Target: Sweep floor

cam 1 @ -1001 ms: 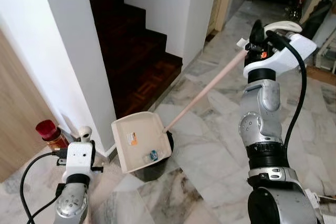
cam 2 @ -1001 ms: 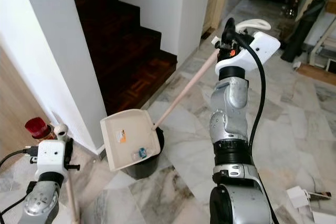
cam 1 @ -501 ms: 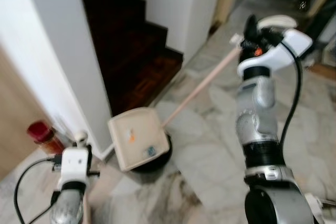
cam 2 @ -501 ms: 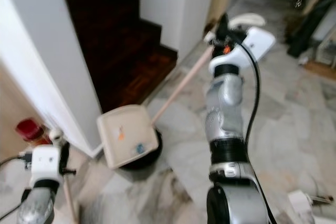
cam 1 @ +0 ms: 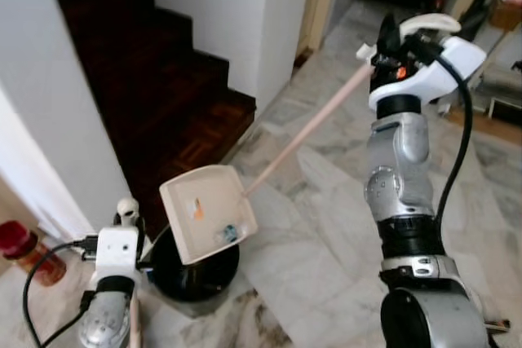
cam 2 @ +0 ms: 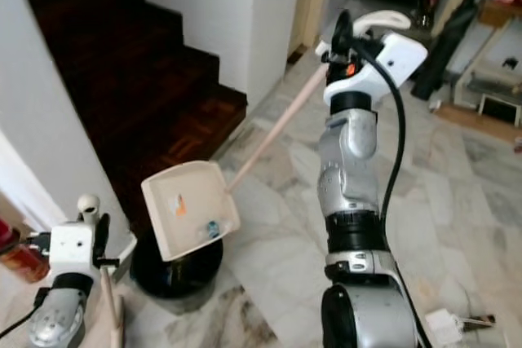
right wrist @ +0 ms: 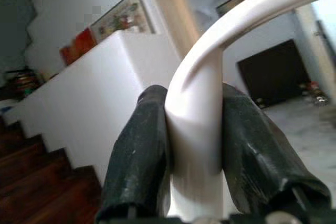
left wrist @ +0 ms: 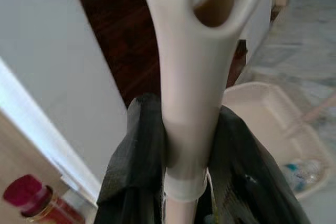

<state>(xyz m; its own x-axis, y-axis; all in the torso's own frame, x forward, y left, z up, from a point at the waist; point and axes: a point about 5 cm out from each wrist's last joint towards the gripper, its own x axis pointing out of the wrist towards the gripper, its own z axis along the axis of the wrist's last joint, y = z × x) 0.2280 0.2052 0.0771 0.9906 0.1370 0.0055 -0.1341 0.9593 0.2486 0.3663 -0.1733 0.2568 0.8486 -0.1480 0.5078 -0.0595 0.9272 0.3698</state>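
My right gripper (cam 1: 390, 38) is raised at the right, shut on the top of the dustpan's long cream handle (cam 1: 302, 136); its fingers (right wrist: 139, 150) clamp that handle (right wrist: 197, 108) just below the loop. The cream dustpan (cam 1: 204, 213) hangs tilted over a black bin (cam 1: 192, 270), with a small bluish scrap (cam 1: 228, 232) at its lower edge. At the lower left, my left gripper (left wrist: 189, 150) is shut on the broom handle (left wrist: 191, 77) just under its looped top (cam 1: 125, 209).
Dark wooden stairs (cam 1: 163, 95) rise behind the bin, between white walls (cam 1: 49, 103). A red-lidded jar (cam 1: 20, 242) stands at the far left. Marble floor (cam 1: 318, 226) spreads to the right. Furniture and boxes (cam 2: 489, 79) line the far right, and a small white item (cam 2: 444, 323) lies on the floor.
The whole view has swung, so the stairs and jar sit further left. The dustpan stays tilted over the bin, and more of the bin shows beneath it. Both grips are unchanged.
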